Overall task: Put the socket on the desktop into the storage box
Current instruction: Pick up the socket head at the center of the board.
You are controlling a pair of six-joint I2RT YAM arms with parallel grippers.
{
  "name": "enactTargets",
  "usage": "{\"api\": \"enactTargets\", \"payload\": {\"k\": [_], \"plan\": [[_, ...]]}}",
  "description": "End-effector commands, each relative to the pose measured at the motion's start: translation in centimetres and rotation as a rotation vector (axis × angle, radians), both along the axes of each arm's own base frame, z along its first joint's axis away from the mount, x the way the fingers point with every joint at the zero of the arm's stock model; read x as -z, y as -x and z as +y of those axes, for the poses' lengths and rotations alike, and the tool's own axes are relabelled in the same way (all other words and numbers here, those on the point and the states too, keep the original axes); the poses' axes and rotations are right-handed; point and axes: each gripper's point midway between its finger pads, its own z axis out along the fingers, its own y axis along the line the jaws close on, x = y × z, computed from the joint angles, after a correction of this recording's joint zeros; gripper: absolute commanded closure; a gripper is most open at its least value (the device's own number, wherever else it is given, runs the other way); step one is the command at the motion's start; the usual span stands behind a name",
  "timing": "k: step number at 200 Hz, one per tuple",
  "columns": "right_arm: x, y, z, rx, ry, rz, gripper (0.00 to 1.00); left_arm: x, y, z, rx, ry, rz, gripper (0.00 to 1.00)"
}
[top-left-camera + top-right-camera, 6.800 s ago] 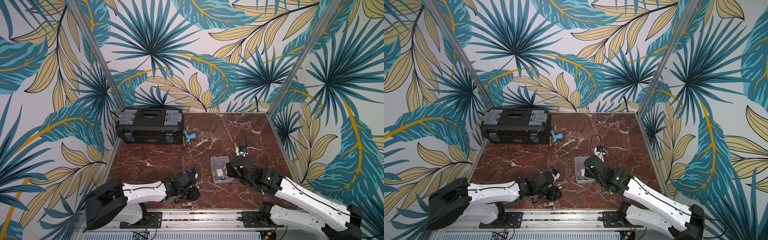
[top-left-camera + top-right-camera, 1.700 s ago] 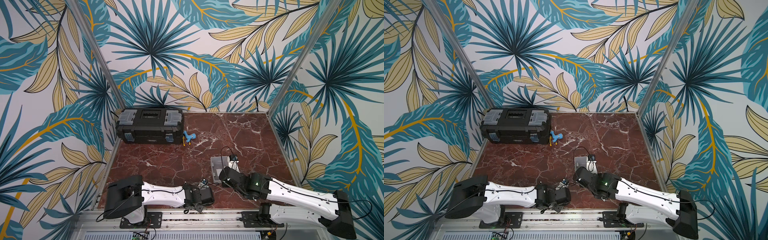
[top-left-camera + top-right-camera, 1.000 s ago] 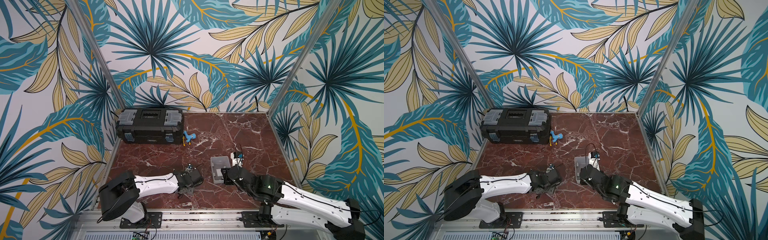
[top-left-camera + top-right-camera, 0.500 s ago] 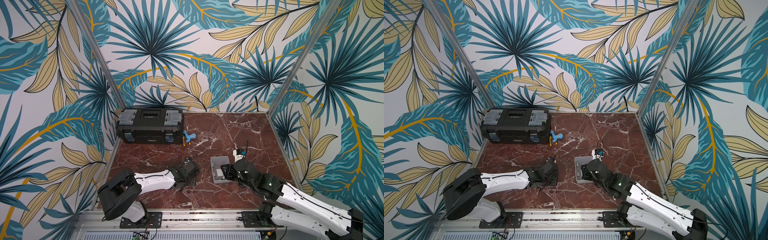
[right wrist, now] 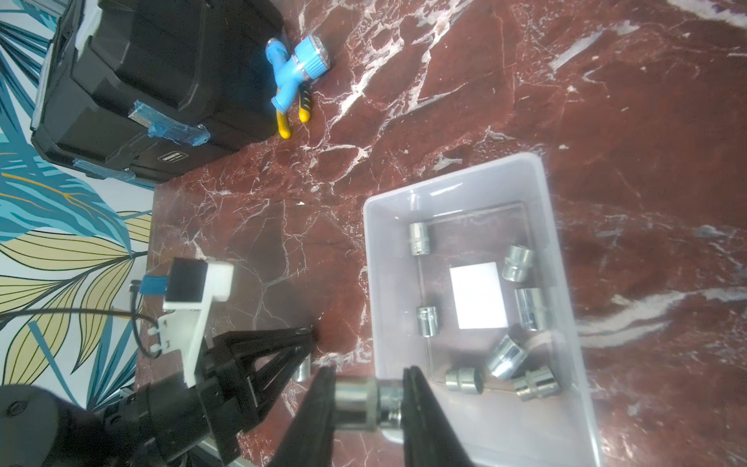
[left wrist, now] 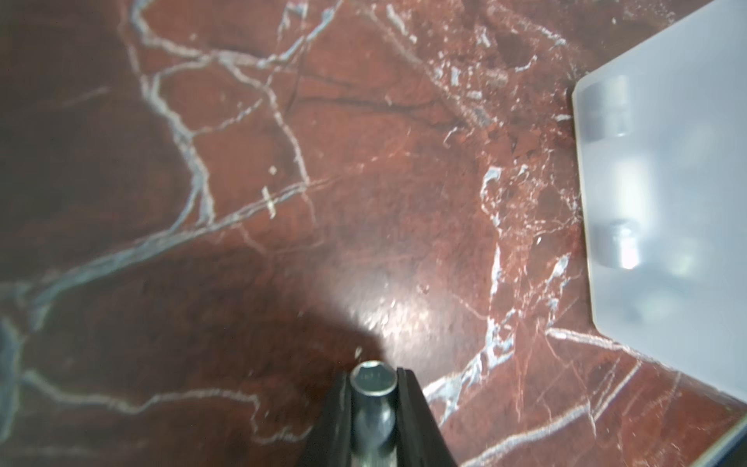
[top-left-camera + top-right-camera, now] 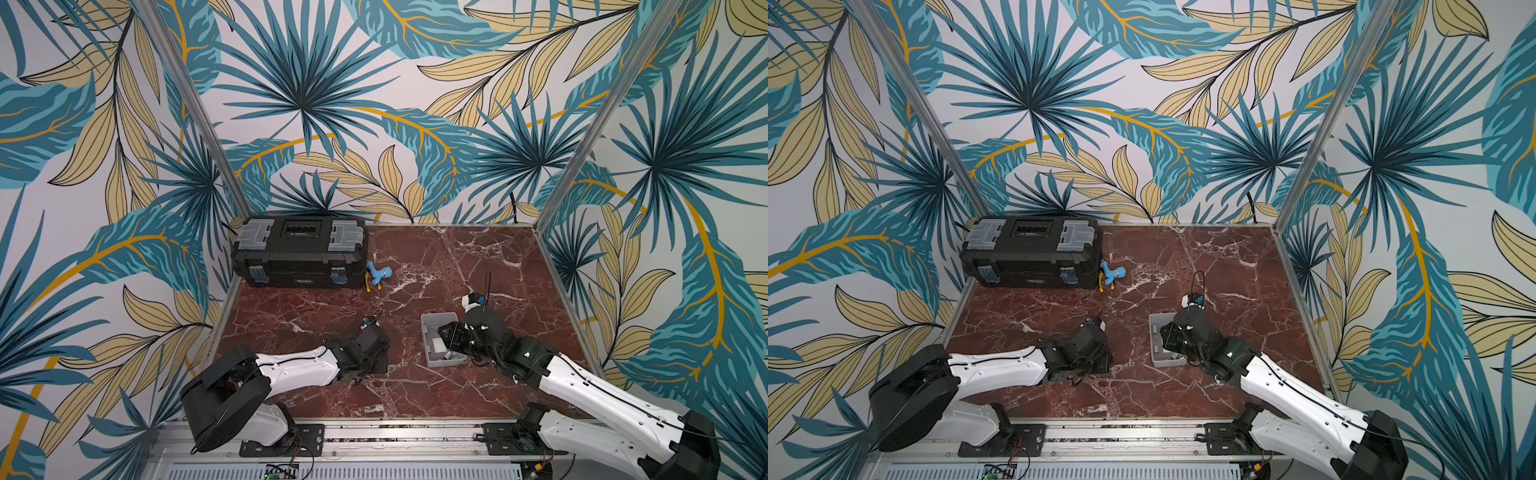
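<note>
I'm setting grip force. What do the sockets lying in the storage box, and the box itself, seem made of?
Sockets: likely steel with a bright chrome-like finish, judging by sharp highlights and mirror-like sheen. Storage box: probably plastic, pale grey, smooth, semi-translucent; the red-brown desktop shows dimly through its bottom.

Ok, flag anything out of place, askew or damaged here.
Nothing looks spilled or damaged. The one oddity: a blue nozzle and yellow-handled tool lie loose on the desktop beside the black toolbox, outside it. The sockets in the storage box lie at mixed angles, all inside its walls.
</note>
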Motion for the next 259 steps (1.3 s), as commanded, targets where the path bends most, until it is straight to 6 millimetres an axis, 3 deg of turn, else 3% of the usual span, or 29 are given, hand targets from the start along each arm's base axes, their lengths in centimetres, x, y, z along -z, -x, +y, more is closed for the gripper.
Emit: {"api": "enactTargets", "payload": {"k": [1,44,78,119,173,259], "plan": [[1.1,-0.3,0.0,-0.015,0.009,0.016,0.96,-1.5,0.2,0.3,-0.021,0.059,-0.020,1.00],[1.8,-1.5,-0.1,-0.005,0.015,0.035,0.97,-4.9,0.6,1.0,-0.046,0.157,-0.090,1.00],[2.3,-2.0,-0.2,-0.002,0.018,0.044,0.97,-6.2,1.0,1.5,-0.073,0.231,-0.116,1.00],[2.8,-2.2,-1.0,0.016,0.084,0.061,0.97,-6.1,1.3,2.2,-0.083,0.224,-0.119,1.00],[3.7,-2.2,-1.2,0.008,0.133,0.094,0.98,-4.2,1.8,3.3,-0.114,0.193,-0.088,1.00],[4.3,-2.1,-1.0,-0.014,0.154,0.112,1.00,-3.6,1.6,3.1,-0.098,0.164,-0.085,1.00]]}}
